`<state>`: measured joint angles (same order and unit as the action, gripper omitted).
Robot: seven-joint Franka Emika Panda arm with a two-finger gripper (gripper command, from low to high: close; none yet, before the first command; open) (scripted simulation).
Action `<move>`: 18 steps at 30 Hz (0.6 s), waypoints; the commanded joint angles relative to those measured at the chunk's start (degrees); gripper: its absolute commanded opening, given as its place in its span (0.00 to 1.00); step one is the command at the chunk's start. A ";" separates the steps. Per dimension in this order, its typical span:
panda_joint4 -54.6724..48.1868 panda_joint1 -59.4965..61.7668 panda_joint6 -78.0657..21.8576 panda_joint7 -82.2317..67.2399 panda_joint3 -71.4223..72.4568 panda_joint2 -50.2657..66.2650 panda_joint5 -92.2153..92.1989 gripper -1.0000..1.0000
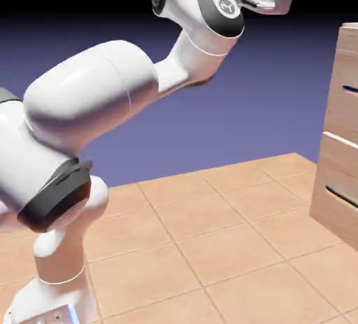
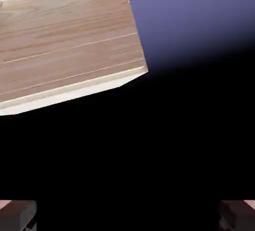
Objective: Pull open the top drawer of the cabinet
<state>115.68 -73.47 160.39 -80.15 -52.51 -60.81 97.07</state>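
Right of the pincer (image 1: 283,2), lower, cabinet (image 1: 341,127)

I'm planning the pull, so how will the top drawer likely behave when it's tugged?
The top drawer will probably stay stiff, since its front looks like a flat wood panel. It may feel fairly heavy, as that front spans most of the cabinet's visible upper part. Fingers could slip, because its handle shows only as a thin dark slot.

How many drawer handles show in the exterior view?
2: the upper handle on the top drawer, the lower handle on the panel beneath. More may lie past the picture's edge.
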 commanded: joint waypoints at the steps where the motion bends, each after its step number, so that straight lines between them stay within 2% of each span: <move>1: -0.92 -1.48 -0.28 -2.50 -1.07 -0.57 1.98 0.50; 18: -16.58 -26.63 -4.98 -44.86 -19.21 -10.30 35.51 0.50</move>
<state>99.10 -100.10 155.42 -125.00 -71.72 -71.11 132.58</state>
